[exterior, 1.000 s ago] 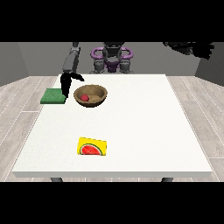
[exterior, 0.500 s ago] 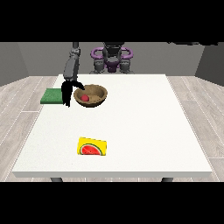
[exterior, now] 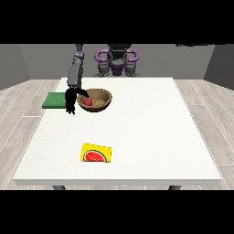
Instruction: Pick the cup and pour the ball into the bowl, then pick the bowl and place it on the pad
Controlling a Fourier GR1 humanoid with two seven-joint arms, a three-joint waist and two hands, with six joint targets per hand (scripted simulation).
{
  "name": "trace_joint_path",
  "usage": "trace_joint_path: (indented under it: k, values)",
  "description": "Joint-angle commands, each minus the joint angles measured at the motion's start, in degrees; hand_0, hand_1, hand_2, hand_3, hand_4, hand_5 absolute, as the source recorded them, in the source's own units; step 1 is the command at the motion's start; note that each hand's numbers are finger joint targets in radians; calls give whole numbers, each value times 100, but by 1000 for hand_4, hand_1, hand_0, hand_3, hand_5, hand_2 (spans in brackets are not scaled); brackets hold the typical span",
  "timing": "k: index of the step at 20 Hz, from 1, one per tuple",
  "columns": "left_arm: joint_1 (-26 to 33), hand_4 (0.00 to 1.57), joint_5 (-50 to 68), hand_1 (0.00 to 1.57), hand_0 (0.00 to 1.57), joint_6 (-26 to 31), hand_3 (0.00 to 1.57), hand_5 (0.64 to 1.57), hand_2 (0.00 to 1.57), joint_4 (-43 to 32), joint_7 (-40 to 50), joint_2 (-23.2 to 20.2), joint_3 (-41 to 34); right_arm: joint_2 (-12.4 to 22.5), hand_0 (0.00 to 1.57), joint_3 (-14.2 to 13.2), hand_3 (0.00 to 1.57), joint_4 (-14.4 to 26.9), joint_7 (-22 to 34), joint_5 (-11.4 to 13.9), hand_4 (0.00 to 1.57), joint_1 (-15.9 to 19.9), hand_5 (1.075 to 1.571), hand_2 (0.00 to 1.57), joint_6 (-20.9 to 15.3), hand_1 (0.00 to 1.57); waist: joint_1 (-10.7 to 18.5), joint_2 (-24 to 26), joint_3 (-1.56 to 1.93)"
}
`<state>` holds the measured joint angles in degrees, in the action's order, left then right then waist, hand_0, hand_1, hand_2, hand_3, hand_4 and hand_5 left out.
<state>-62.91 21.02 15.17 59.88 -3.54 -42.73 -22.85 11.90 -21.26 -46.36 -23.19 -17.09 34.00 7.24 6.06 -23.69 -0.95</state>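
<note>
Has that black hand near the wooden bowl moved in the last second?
Yes. The hand at the view's left has come down and nearer the wooden bowl, away from the green pad.

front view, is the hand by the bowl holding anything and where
It cannot be told: the hand at the view's left hangs at the wooden bowl's left rim, but contact is unclear.

Legible text, labels, brands, numbers: none. The yellow cup (exterior: pixel 96 154), lying on its side, carries a watermelon-slice picture only, without any lettering that can be read.
</note>
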Motion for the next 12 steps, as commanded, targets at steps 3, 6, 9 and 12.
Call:
trace_joint_path:
  k: [3, 6, 9, 12]
  values:
    - [-219, 0, 88, 0, 0, 85, 0, 1537, 0, 20, 225, -141, 52, -254, 0, 114, 0, 463, 197, 130, 312, 437, 1570, 0, -481, 0, 178, -112, 101]
    - [-271, 0, 74, 0, 0, -38, 0, 1542, 0, 46, 188, 65, 136, -390, 0, 195, 0, 426, 419, 203, 433, 690, 1570, 0, -823, 0, 311, -130, 97]
    - [-380, 0, 167, 0, 0, 85, 0, 1535, 0, 41, 358, -24, 154, -530, 0, 234, 0, 473, 406, 323, 444, 772, 1570, 0, -1194, 0, 499, -88, 99]
    - [-481, 0, 151, 0, 0, -53, 0, 1538, 0, -2, 400, -112, 95, -624, 0, 356, 0, 594, 420, 456, 416, 684, 1570, 0, -1278, 0, 332, -80, 100]
